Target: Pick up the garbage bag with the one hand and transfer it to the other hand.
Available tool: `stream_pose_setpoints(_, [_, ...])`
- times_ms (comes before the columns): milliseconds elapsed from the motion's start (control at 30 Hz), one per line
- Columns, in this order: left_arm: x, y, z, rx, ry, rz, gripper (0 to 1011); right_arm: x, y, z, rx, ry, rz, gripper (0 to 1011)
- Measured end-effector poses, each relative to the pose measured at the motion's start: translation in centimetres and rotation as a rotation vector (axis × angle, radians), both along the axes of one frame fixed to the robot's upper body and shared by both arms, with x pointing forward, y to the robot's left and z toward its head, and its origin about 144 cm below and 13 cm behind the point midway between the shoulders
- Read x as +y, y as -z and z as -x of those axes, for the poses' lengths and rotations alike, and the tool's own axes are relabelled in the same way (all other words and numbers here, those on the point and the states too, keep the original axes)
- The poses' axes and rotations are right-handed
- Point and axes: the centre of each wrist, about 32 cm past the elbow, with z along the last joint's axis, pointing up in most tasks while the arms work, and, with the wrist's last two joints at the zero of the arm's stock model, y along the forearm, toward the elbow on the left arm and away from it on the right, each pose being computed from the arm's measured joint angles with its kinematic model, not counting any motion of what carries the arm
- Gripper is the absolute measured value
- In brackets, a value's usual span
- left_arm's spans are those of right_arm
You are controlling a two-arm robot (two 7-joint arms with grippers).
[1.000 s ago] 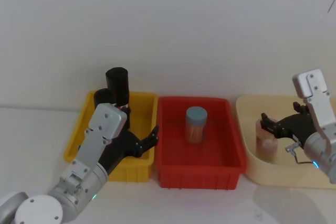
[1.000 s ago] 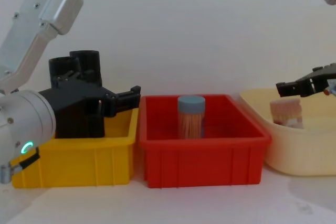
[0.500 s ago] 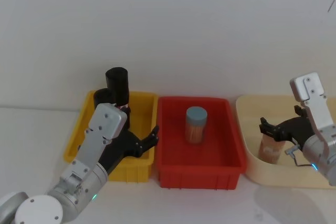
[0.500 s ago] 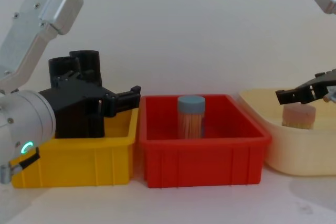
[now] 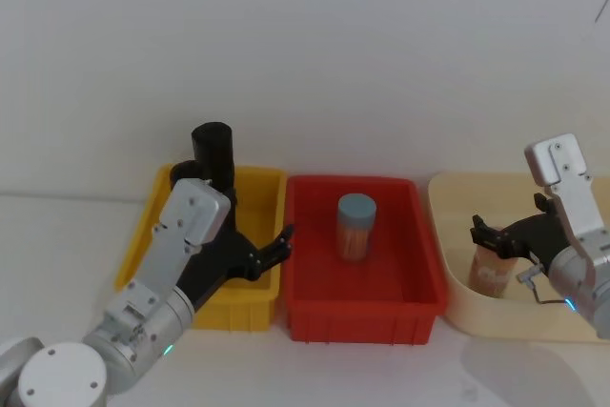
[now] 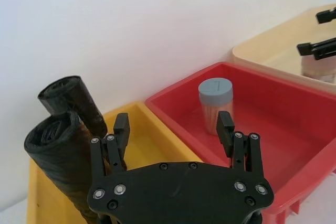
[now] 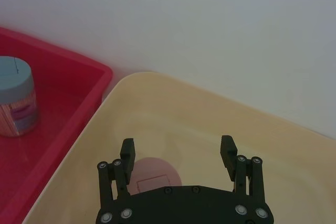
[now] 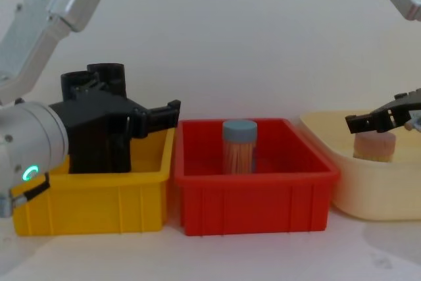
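Left gripper sits a touch higher and nearer the red bin than half a second ago; right gripper unchanged over that span, though lower than a second ago.

Three containers in a row on the table: yellow bin on my left, red bin in the middle, cream tray on my right. Yellow and red walls touch or nearly touch.

Left gripper hangs over the yellow bin's right side, fingertips pointing toward the red bin. Jaws spread wide, nothing between them.

Garbage bag stands upright in the yellow bin, just beside my left fingers, not gripped. Second roll stands behind it, the two close together. From the head, the garbage bag is the nearer roll, the second roll toward the wall.

Right gripper is over the cream tray, jaws open, a pink cup below and between them. Contact with the cup: cannot tell.

Blue-lidded jar stands upright mid red bin.
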Motion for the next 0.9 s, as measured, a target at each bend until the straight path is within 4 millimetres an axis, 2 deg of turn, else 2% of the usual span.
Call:
stream_pose_setpoints(467, [1.5, -1.7, 1.3, 0.016, 0.037, 0.014, 1001, 0.0, 0.0, 0.0, 0.001, 0.001, 0.002, 1000])
stream_pose_setpoints(900, [3.0, -2.2, 3.5, 0.033, -0.071, 0.018, 1002, 0.0, 0.1, 0.0, 0.002, 0.001, 0.002, 1000])
